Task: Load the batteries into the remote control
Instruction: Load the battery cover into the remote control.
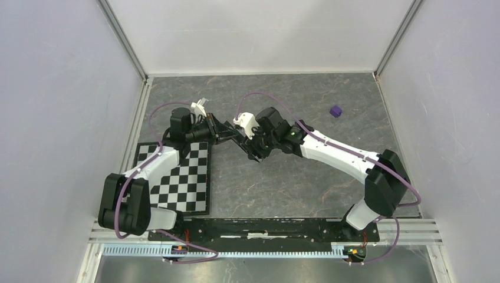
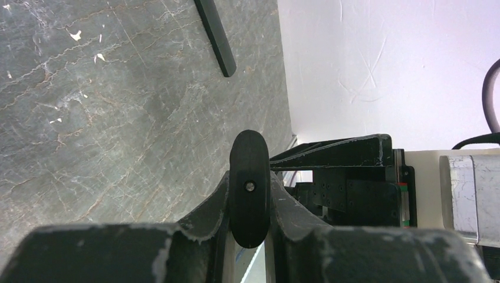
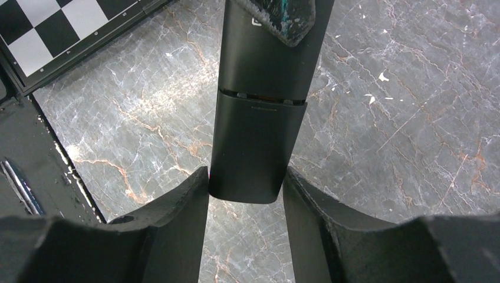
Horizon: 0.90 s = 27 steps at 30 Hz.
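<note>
On the left gripper (image 2: 249, 184): clenched on the remote control (image 2: 249, 197), both fingers (image 2: 207, 207) pressed against its flat faces, seen end-on from the wrist. On the right gripper (image 3: 246, 174): parted to either side of the remote's opposite end, fingers (image 3: 177, 224) just beside its edges; cannot tell whether pressing or merely flanking. Held off the marble table (image 1: 283, 183), mid-table just beyond the checkerboard (image 1: 183, 177), between the two wrists. Reaching inward from both sides: left arm stretched forward and bent right, right arm stretched forward and bent left, grippers nose to nose. Long axis roughly left-right in the top view, slanting nearer toward the right gripper; plain back facing the right wrist camera, battery cover (image 3: 253, 147) in place with its seam showing. Farther off: a slim black bar (image 2: 215, 35) flat on the table, a small purple cube (image 1: 335, 111) toward the far right.
</note>
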Each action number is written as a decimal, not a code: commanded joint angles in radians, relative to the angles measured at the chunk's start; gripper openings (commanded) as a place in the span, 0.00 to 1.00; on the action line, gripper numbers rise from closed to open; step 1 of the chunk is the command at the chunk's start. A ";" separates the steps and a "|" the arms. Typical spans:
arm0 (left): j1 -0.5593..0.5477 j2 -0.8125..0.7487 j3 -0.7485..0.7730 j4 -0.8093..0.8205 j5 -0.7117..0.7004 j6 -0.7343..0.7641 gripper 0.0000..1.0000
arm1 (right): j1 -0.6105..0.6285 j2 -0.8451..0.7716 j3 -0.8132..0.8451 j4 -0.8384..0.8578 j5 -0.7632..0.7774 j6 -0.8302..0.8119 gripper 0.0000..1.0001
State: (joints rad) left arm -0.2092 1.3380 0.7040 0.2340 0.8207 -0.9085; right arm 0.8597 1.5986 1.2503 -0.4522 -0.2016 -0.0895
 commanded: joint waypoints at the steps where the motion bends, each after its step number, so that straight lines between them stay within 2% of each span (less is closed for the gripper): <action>1: -0.007 0.012 0.018 0.079 0.075 -0.085 0.02 | 0.008 0.004 0.054 0.012 0.010 0.018 0.54; 9: -0.007 0.025 0.016 0.073 0.081 -0.090 0.02 | 0.007 -0.002 0.061 0.004 0.011 0.011 0.57; 14: -0.007 0.032 0.014 0.071 0.081 -0.093 0.02 | 0.008 -0.009 0.068 0.004 0.022 0.028 0.62; 19: -0.006 0.036 0.013 0.070 0.077 -0.092 0.02 | 0.008 -0.024 0.062 0.013 0.035 0.042 0.75; 24: -0.006 0.041 0.017 0.070 0.078 -0.092 0.02 | -0.003 -0.066 0.032 0.048 0.020 0.065 0.96; 27: -0.006 0.043 0.020 0.069 0.077 -0.092 0.02 | -0.031 -0.112 -0.003 0.094 -0.035 0.102 0.98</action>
State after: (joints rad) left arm -0.2119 1.3785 0.7040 0.2638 0.8677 -0.9707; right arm 0.8543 1.5791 1.2701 -0.4477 -0.1848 -0.0387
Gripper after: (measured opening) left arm 0.232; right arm 0.976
